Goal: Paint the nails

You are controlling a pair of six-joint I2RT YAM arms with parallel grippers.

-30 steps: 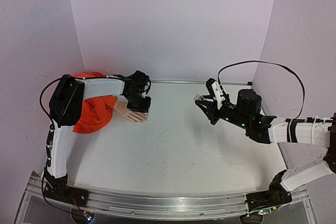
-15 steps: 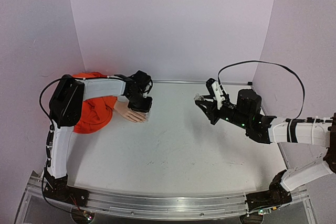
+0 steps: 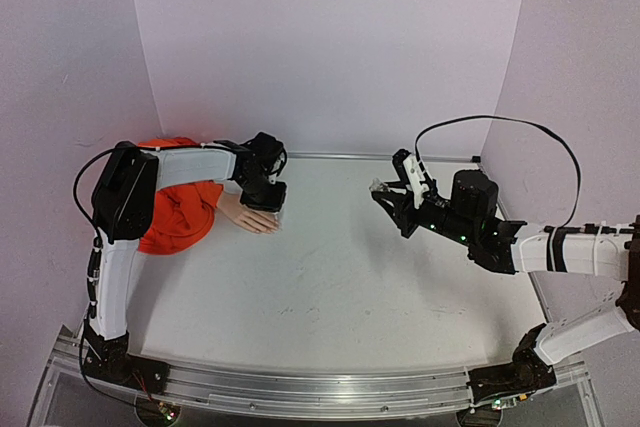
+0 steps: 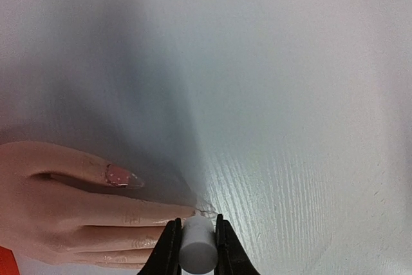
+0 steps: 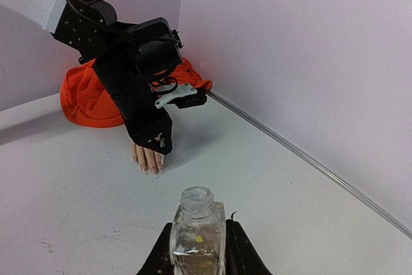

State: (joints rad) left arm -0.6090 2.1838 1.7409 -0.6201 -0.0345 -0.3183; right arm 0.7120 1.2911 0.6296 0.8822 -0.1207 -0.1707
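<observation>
The pale peach mannequin hand point(image 3: 248, 217) lies flat at the far left, with its orange cloth sleeve point(image 3: 178, 209) behind it. My left gripper point(image 3: 267, 197) hovers over the fingertips, shut on a white brush cap point(image 4: 197, 246). The brush tip point(image 4: 206, 210) is at the end of a middle finger. One nail point(image 4: 120, 175) is pink with pale dots; the other nails are hard to make out. My right gripper point(image 3: 388, 197) is shut on the small clear open bottle point(image 5: 197, 227), held above the table right of the middle.
The hand point(image 5: 147, 158) and the left arm point(image 5: 135, 88) show in the right wrist view, near the back wall. A metal strip point(image 5: 302, 156) runs along the foot of that wall. The white table point(image 3: 340, 277) lies between the arms.
My left gripper has shifted very slightly over the fingertips. The right arm and the bottle have not moved.
</observation>
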